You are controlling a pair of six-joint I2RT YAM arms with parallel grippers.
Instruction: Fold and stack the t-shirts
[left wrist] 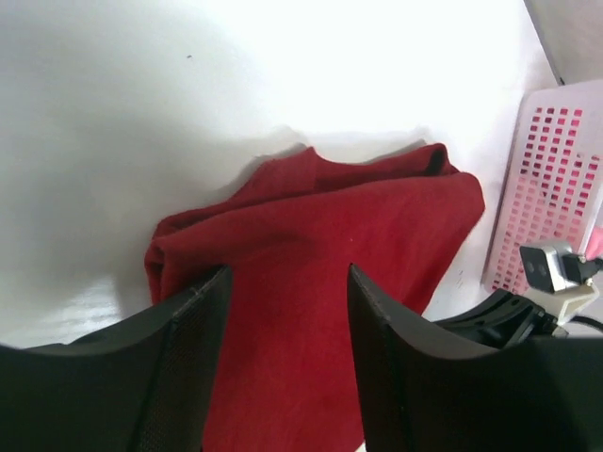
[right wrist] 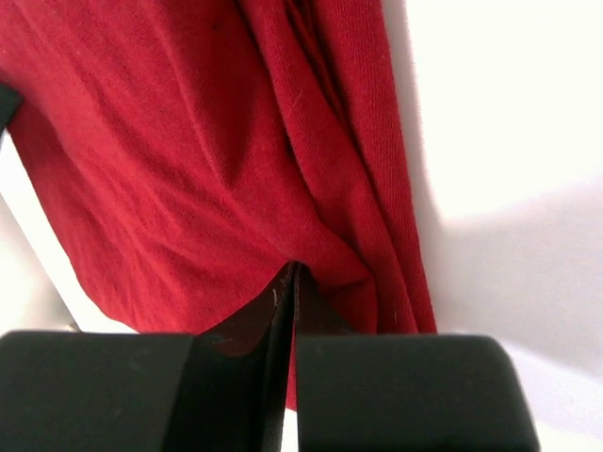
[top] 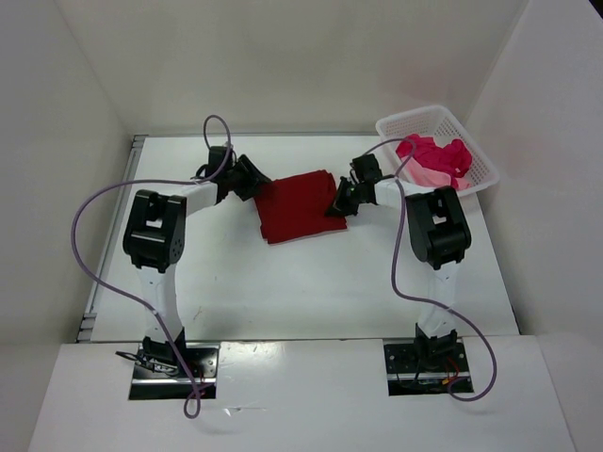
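We find the dark red t-shirt (top: 300, 205) with the left gripper (top: 258, 183) gaping at 9 o'clock and the right gripper (top: 336, 204) pinching its 3 o'clock edge.

I count three t-shirts: one dark red t-shirt (top: 300, 205) lying at twelve o'clock, and one pink t-shirt (top: 435, 175) and one magenta t-shirt (top: 429, 151) at two o'clock. One white basket (top: 415, 120). One table (top: 301, 292). Two grippers, the left gripper (top: 252, 179) and the right gripper (top: 341, 200).
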